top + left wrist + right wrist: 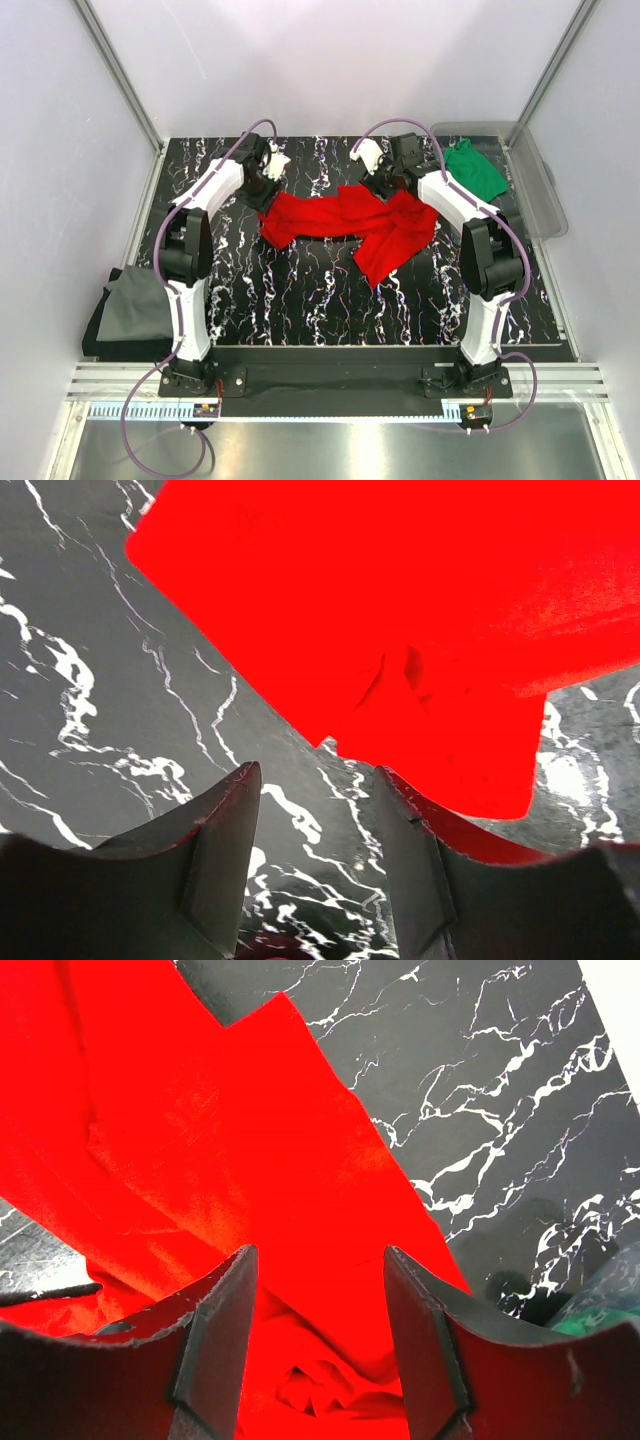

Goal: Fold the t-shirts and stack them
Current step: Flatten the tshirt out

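Black marbled tabletop (pixel 300 300), white walls (pixel 330 70). Little is done: the dark grey t-shirt (pixel 130 310) at eight o'clock looks folded, the green t-shirt (pixel 478 172) waits in the clear bin (pixel 545 200) at two, and the red t-shirt (pixel 345 222) sprawls unfolded at centre. Both jaws gape empty: left jaws beside its ten o'clock corner, right jaws above its one o'clock edge.

In the top view, the right arm (pixel 455 205) covers the far right part of the red t-shirt (pixel 340 220) and the left edge of the green t-shirt (pixel 478 170). The left arm (pixel 185 290) covers the right edge of the dark grey t-shirt (pixel 125 305). Both wrist views cut the red t-shirt off at picture edges. The right wrist view shows the green t-shirt only as a blurred sliver.
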Controlling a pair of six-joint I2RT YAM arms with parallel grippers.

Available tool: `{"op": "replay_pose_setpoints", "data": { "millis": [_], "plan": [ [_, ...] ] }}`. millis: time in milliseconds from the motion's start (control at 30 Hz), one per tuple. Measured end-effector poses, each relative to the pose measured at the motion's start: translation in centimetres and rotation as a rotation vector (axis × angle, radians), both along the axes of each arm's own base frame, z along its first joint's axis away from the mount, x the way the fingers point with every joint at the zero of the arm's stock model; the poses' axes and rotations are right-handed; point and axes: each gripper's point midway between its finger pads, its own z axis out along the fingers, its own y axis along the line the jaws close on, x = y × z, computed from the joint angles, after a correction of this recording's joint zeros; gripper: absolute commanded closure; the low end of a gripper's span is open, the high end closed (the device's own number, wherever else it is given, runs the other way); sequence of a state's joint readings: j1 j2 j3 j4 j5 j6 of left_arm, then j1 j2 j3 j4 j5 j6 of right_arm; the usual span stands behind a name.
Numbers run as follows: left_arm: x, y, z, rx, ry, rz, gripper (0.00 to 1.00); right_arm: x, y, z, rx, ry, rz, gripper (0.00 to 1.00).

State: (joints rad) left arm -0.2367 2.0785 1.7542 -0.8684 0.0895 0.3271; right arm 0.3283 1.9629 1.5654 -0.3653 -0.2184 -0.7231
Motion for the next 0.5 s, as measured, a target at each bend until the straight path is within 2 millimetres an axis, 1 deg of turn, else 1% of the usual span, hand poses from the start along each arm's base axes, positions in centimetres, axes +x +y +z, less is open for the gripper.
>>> {"op": "replay_pose_setpoints", "data": {
  "millis": [133,233,367,500],
  "plan": [
    [0.8,0.5,-0.2,0.039,-0.017,-0.028,0.42,-0.1,0.1,-0.1,0.009,0.011,-0.01,0.4],
    [1.2,0.9,-1.0,0.071,-0.014,-0.05,0.43,-0.2,0.1,-0.1,0.012,0.017,-0.015,0.4],
    [1.2,1.2,-2.2,0.099,0.008,-0.079,0.44,-0.2,0.0,-0.2,0.006,0.017,-0.023,0.4],
    [1.1,1.4,-2.8,0.114,0.019,-0.095,0.47,-0.2,-0.1,-0.2,0.005,0.018,-0.032,0.4]
  ]
}}
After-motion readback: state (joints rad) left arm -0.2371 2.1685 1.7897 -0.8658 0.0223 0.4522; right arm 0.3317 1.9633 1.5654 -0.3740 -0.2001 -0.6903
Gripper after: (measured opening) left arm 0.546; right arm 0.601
